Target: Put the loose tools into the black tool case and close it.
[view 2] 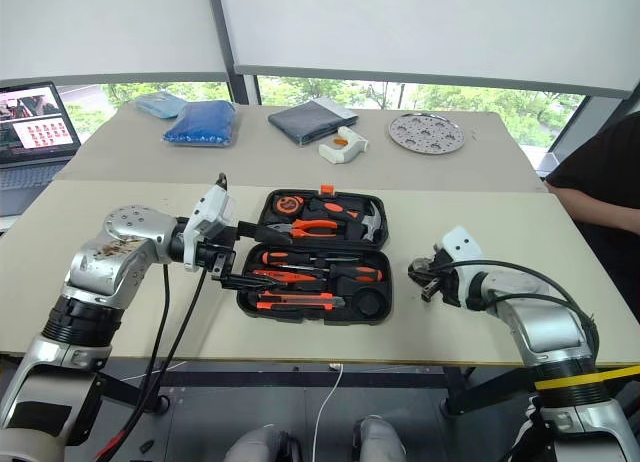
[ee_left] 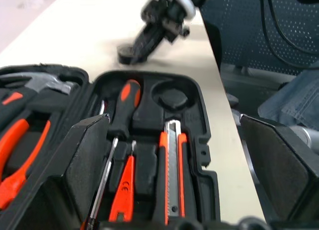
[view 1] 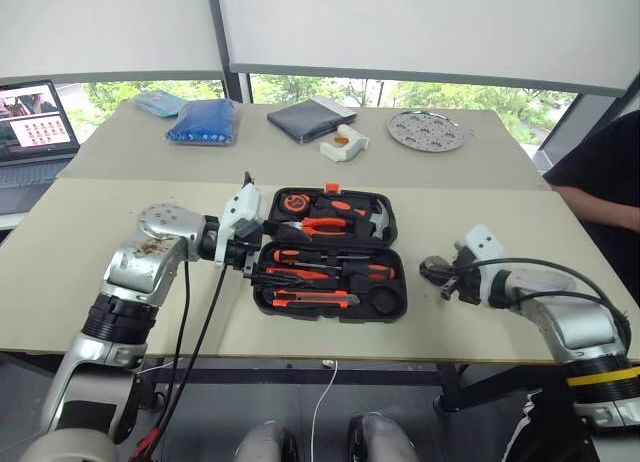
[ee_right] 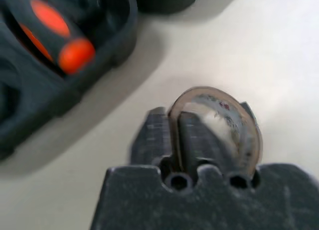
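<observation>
The black tool case (view 1: 404, 300) lies open in the middle of the near table. Its front half holds two black-and-orange screwdrivers (view 1: 330, 254), a slim red screwdriver (view 1: 298, 274) and the orange-black utility knife (view 1: 312, 300). A round slot (view 1: 383, 300) at its right end is empty. My left gripper (view 1: 250, 264) stands open at the case's left edge, nothing between its fingers (ee_left: 92, 155). To the right of the case, my right gripper (view 1: 437, 274) is low over the table, shut on the small dark tape roll (ee_right: 219, 123).
The lid half holds pliers (view 1: 325, 225), a hammer (view 1: 375, 220) and a tape measure (view 1: 295, 201). On the far table lie a blue bag (view 1: 203, 122), a dark grey pouch (view 1: 310, 117) and a perforated metal disc (view 1: 426, 130). A person (view 1: 600, 182) sits at the right.
</observation>
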